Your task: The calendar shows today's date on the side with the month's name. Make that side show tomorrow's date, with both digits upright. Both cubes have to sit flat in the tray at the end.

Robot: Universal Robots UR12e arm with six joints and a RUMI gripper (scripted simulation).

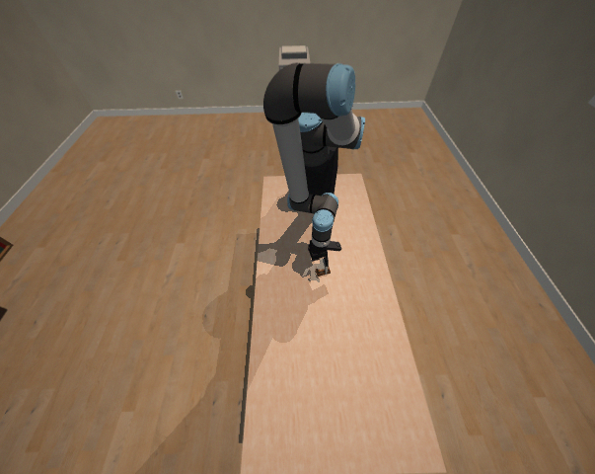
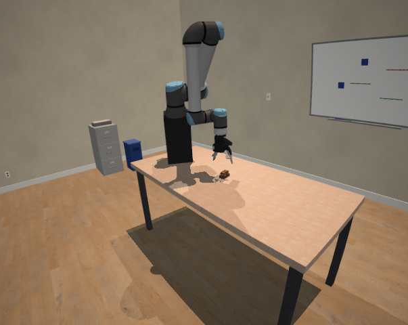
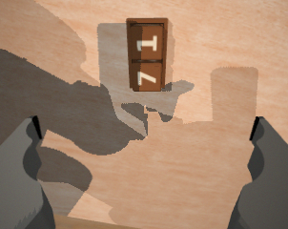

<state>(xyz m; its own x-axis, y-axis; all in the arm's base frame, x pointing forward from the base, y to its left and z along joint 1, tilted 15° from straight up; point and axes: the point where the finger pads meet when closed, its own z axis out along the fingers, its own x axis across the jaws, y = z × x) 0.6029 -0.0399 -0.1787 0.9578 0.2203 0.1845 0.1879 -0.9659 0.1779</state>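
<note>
The calendar is small and brown in the top and exterior views. Its tray (image 2: 223,177) (image 3: 148,20) stands on the table, and in the wrist view it lies above the middle. Two brown cubes sit in it side by side: the far cube (image 3: 154,53) shows a pale 1 on its top face, the near cube (image 3: 156,72) a pale 7. Both digits appear turned about a quarter turn in the wrist view. The side with the month's name is not readable. My gripper (image 2: 222,160) (image 3: 144,117) is wide open and empty, above the table beside the calendar.
The pale wooden table (image 1: 337,367) (image 2: 287,210) carries the arm's black pedestal (image 2: 178,139) at its back end. The arm's shadows fall around the calendar. A filing cabinet (image 2: 107,148) and a blue bin (image 2: 134,154) stand on the floor behind the table.
</note>
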